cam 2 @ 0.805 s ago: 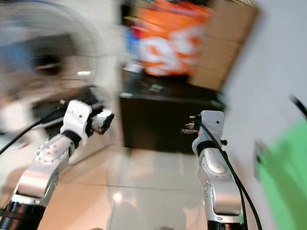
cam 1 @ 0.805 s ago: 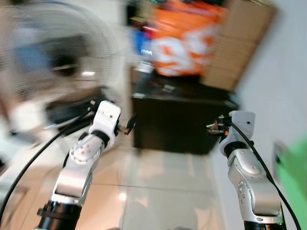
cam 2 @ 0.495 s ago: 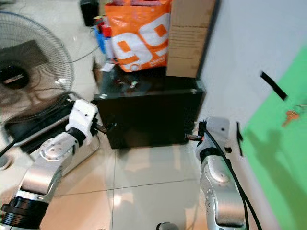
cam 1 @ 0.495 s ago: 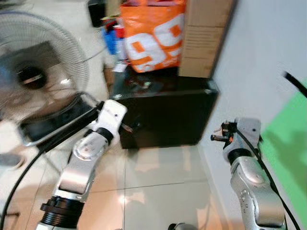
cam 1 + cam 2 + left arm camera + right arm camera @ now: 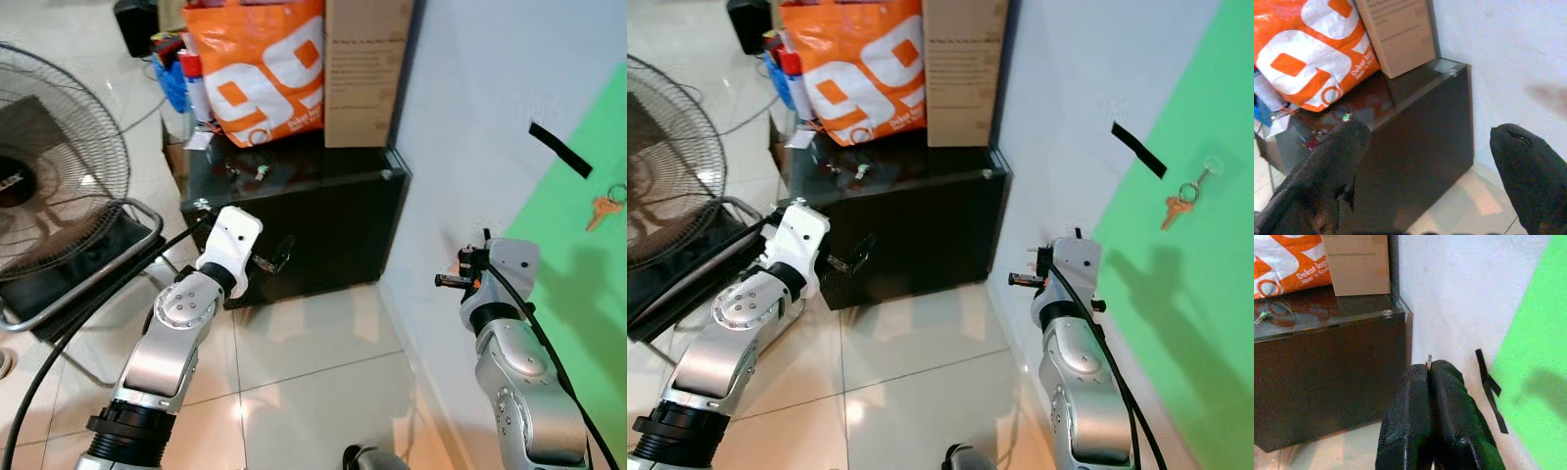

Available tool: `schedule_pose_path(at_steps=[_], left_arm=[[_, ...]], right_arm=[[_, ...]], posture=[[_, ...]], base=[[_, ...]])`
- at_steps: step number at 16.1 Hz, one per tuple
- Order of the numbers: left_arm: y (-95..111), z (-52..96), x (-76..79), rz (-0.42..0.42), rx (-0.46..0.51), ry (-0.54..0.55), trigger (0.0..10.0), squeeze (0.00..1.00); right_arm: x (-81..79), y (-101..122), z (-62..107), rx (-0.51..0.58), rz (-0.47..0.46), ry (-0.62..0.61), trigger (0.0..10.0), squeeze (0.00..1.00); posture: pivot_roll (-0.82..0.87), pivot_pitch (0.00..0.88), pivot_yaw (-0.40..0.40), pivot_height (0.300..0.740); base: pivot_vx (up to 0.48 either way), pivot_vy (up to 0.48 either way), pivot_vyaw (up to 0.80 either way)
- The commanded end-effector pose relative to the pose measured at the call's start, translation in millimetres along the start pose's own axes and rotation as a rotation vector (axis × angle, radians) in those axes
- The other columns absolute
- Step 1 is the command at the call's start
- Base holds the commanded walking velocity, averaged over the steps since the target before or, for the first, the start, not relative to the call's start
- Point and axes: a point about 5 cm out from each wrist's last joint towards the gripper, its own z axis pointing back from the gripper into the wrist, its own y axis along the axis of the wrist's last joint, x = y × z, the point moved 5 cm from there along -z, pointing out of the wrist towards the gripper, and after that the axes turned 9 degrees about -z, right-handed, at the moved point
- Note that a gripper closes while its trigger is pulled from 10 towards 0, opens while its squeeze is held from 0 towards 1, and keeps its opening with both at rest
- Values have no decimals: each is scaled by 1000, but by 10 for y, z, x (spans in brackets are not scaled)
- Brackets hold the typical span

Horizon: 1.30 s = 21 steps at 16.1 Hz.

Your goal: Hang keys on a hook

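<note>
My right pincer (image 5: 1429, 367) is pinching a small metal ring (image 5: 1428, 359), pointing toward the white wall beside the black cabinet (image 5: 921, 230); my left pincer (image 5: 1432, 161) is hanging spread. Keys (image 5: 1181, 202) are hanging on the green wall (image 5: 1176, 294).

The orange bag (image 5: 257, 69) reads "99" in white.

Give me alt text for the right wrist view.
The right hand is pinched shut on a sliver of metal, pointing at a white wall beside a green panel. A black cabinet carries a cardboard box.
</note>
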Motion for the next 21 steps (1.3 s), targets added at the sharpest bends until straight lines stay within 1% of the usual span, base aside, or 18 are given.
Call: schedule_pose_path(at_steps=[1,9,15,19,21], left_arm=[[-23,31,-42,0,-7,21,10000,0],[-29,43,-24,-7,-2,11,10000,0],[0,28,19,-1,15,-17,10000,0],[4,30,22,2,18,-23,10000,0],[4,28,21,1,17,-24,10000,0]], right_arm=[[-10,49,-9,19,9,6,10000,0],[-57,53,-25,24,15,23,10000,0],[-34,50,-24,23,17,15,10000,0],[-39,39,-19,21,16,14,10000,0],[-38,42,-20,22,18,13,10000,0]], posture=[[-68,0,23,740],[-69,0,24,740],[-72,0,27,740],[-71,0,29,740],[-72,0,32,740]], base=[[0,0,-800],[0,0,-800],[0,0,-800],[259,0,-800],[0,0,-800]])
